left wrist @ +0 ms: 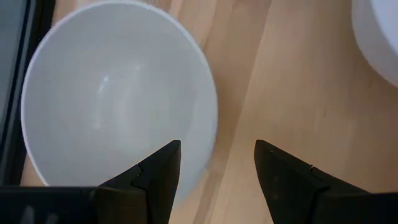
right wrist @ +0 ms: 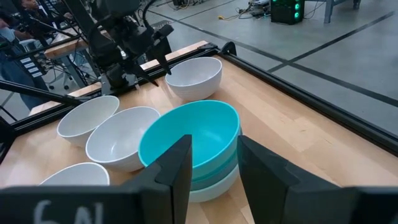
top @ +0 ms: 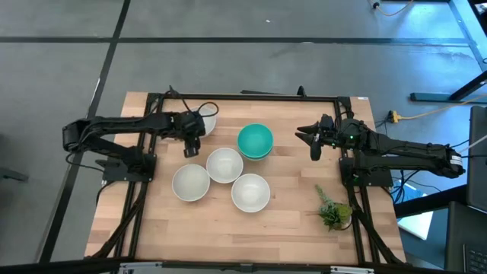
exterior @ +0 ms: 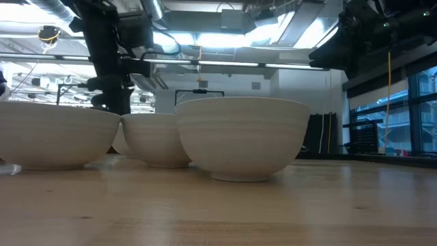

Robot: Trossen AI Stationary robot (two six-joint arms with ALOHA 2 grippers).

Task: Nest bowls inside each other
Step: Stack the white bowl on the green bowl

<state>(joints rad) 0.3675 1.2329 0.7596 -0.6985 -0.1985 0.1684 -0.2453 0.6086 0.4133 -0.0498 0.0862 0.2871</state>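
— How do the arms sit?
— Left gripper (top: 191, 147) reaches in low, jaws half open and empty, straddling the near rim of a white bowl (left wrist: 118, 99). Right gripper (right wrist: 211, 163) hovers partly open, holding nothing; the turquoise bowl stack (right wrist: 193, 143) lies just ahead.
— Any writing?
— Only partial digits, unreadable.

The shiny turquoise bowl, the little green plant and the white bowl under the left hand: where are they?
Bright turquoise round bowl (top: 255, 138): high view, inside its hollow.
Small green plant sprig (top: 333, 213): high view, on its leaves.
White round smooth bowl (left wrist: 112, 99): left wrist view, on its inner wall.
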